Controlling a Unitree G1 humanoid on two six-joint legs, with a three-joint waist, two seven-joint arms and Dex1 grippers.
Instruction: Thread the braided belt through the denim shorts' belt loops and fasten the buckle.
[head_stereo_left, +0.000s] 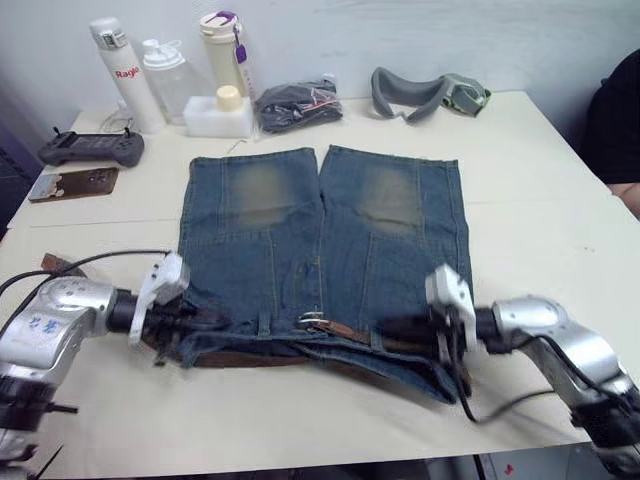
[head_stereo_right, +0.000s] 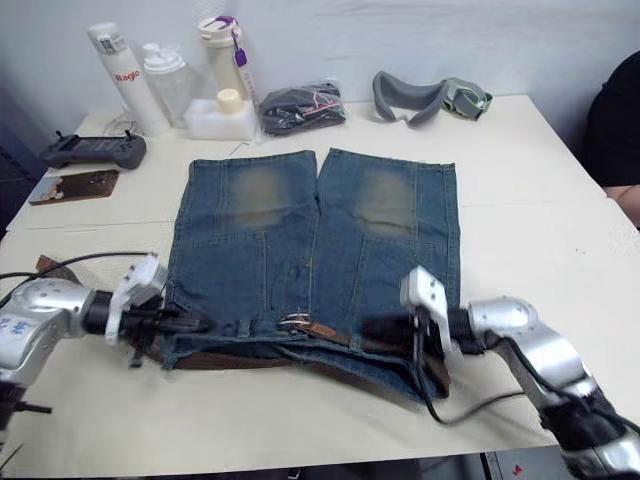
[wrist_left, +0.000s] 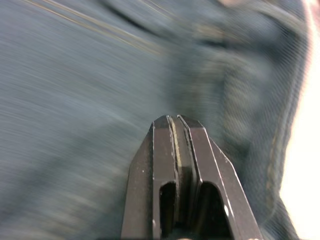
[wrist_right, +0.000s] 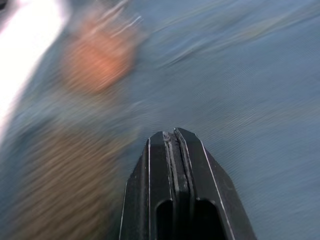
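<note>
I have the denim shorts (head_stereo_left: 320, 250) lying flat on the cream surface (head_stereo_left: 540, 230), waistband toward me, legs pointing away. The braided belt (head_stereo_left: 345, 330) runs along that waistband, its silver buckle (head_stereo_left: 312, 321) near the middle front.

My left tool (wrist_left: 177, 122) sits at the left end of the waistband with its black fingers pressed together, nothing visibly between them. My right tool (wrist_right: 172, 135) is at the right end, fingers likewise closed against each other over denim, with blurred brown strap close by.

I judge the denim soft and limp: it will bunch if I drag it. The woven belt looks flexible but firmer along its length, with a grippy texture; the tan leather tip would be the stiffest place to pinch for feeding. The metal buckle is hard and likely slippery.
</note>
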